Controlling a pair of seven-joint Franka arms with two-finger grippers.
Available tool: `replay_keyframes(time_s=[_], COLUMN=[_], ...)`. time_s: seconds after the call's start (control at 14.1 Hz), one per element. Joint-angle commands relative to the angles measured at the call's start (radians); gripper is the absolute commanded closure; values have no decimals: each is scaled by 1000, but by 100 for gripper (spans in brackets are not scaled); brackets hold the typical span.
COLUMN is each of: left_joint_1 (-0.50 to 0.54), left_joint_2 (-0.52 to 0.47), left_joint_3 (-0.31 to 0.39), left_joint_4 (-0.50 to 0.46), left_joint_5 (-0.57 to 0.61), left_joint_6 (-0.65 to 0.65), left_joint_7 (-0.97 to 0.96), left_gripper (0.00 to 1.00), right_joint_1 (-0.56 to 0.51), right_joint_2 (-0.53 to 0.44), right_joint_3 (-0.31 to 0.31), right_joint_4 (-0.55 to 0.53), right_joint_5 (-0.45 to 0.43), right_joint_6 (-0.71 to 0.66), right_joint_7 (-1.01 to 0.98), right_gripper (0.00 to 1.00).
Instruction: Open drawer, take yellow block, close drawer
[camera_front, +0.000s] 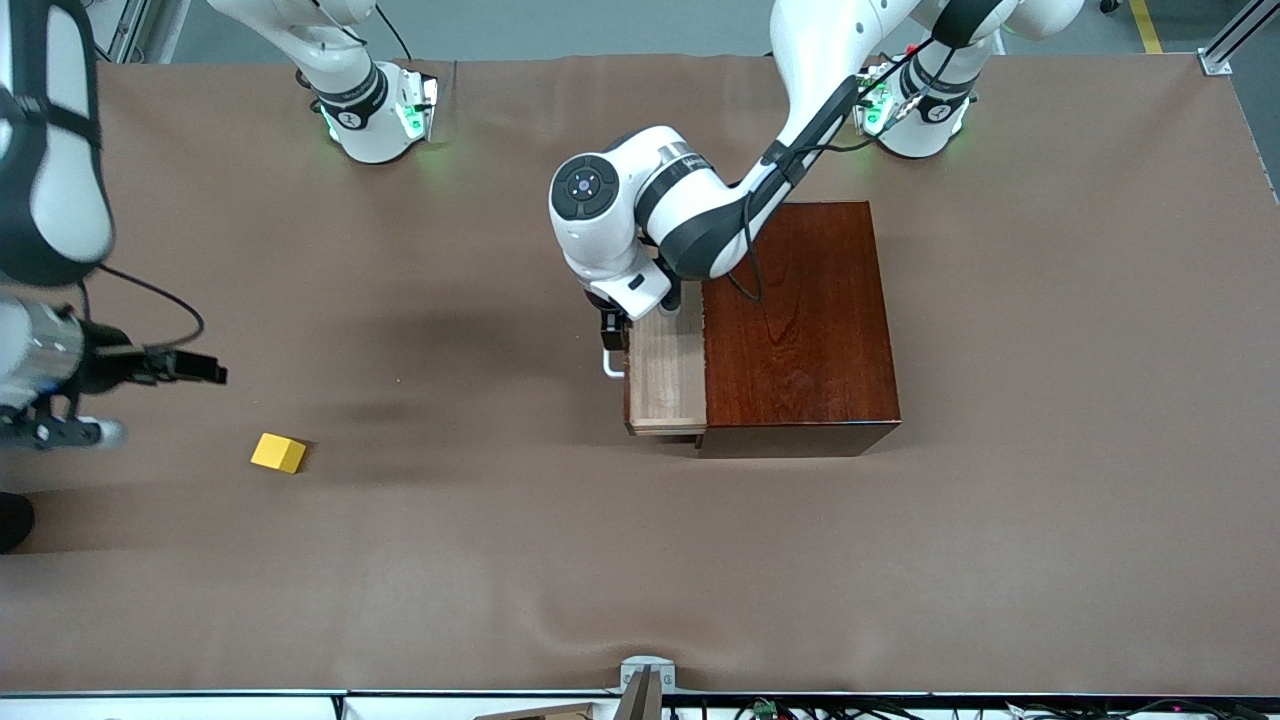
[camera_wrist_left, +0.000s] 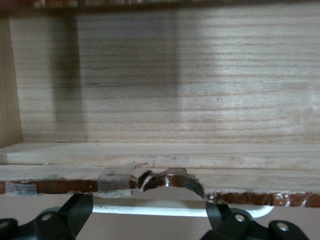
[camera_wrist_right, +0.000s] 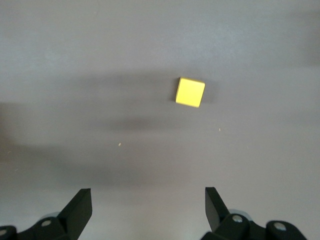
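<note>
The drawer (camera_front: 665, 372) stands pulled partway out of the dark reddish-brown wooden box (camera_front: 797, 315), toward the right arm's end of the table (camera_front: 640, 560). Its pale wood bottom is bare in both the front and left wrist views.

The left gripper (camera_front: 612, 327) sits at the drawer's front. In the left wrist view its fingers (camera_wrist_left: 220, 215) are spread apart, with the white bar handle (camera_wrist_left: 185, 210) running between them, and they are not clamped on it.

The yellow block (camera_front: 279, 452) lies on the brown cloth near the right arm's end of the table, well apart from the box and nearer to the front camera than the drawer.

The right gripper (camera_wrist_right: 149, 205) hangs high above the cloth, well away from the block, its fingers wide open and holding nothing.

No readable label or writing shows on the box, drawer or block.
</note>
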Motion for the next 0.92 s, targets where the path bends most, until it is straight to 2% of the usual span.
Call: replay_keyframes(time_s=[0.0, 0.28, 0.5, 0.64, 0.85], left_joint_1=[-3, 4, 10, 3, 10], left_joint_2=[-17, -22, -23, -37, -39], left_joint_3=[20, 20, 21, 58, 69], left_joint_4=[0, 0, 0, 0, 0], left_joint_5=[71, 101, 143, 150, 154], left_joint_6=[-102, -151, -191, -211, -243], left_joint_7=[-4, -4, -4, -3, -1], left_gripper=[0, 0, 0, 0, 0], right_joint_1=[9, 26, 27, 26, 59], right_joint_2=[-121, -281, -305, -310, -302], right_joint_3=[0, 2, 5, 0, -20], right_joint_4=[-47, -161, -152, -124, -92], right_joint_5=[-18, -35, -67, -84, -131], right_joint_6=[-48, -41, -51, -77, -87], right_joint_7=[34, 89, 86, 77, 51], right_gripper=[0, 0, 0, 0, 0])
